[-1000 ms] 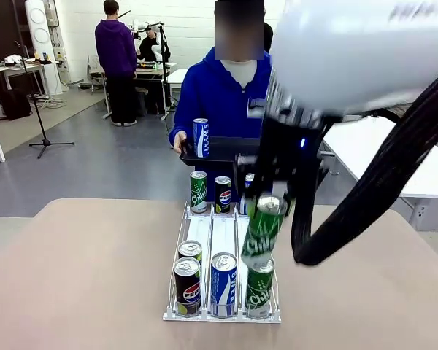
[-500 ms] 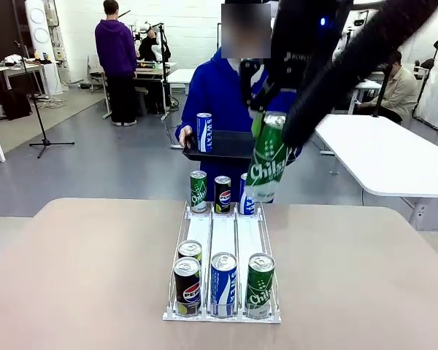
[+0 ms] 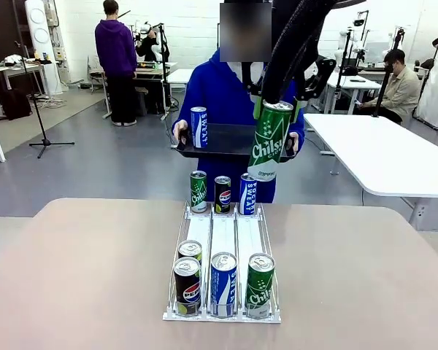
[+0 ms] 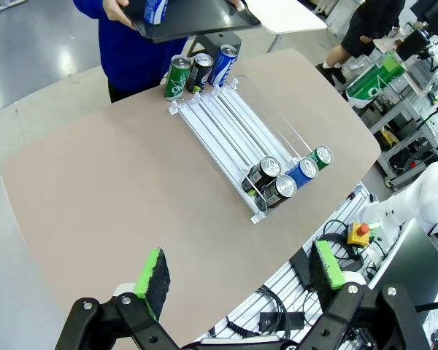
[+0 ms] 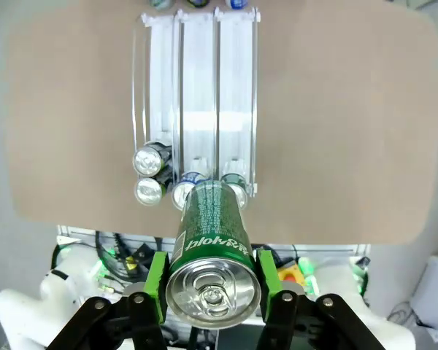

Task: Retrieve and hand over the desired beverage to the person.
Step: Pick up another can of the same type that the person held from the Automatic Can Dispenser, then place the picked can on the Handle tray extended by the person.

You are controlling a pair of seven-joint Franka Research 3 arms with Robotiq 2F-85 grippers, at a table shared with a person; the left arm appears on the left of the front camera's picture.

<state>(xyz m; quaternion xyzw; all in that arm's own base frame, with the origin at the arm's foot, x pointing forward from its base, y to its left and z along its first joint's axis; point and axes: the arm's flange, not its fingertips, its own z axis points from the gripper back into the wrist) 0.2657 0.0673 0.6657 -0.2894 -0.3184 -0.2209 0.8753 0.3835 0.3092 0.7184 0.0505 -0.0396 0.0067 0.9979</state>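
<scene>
front view: green can (image 3: 269, 141) pinched in right claw (image 3: 276, 109), tilted, held above person's black tray (image 3: 219, 142). left claw (image 4: 237, 275) spread, idle. risk judged: tilted release topples can off tray.

Bright, even overhead room light fills every view, and shadows are faint. The beige desk (image 3: 87, 277) is evenly lit, with only a soft shadow under the clear rack (image 3: 223, 240). The lid of the green can (image 5: 213, 288), clamped in the right pincer (image 5: 213, 292), shows pale glare, and the near fingers (image 5: 156, 281) look slightly soft. Beyond the left pincer (image 4: 237, 281), the wide lens bends the desk edge. The front view stays sharp, though the dark arm above the can reads as shadow.
</scene>
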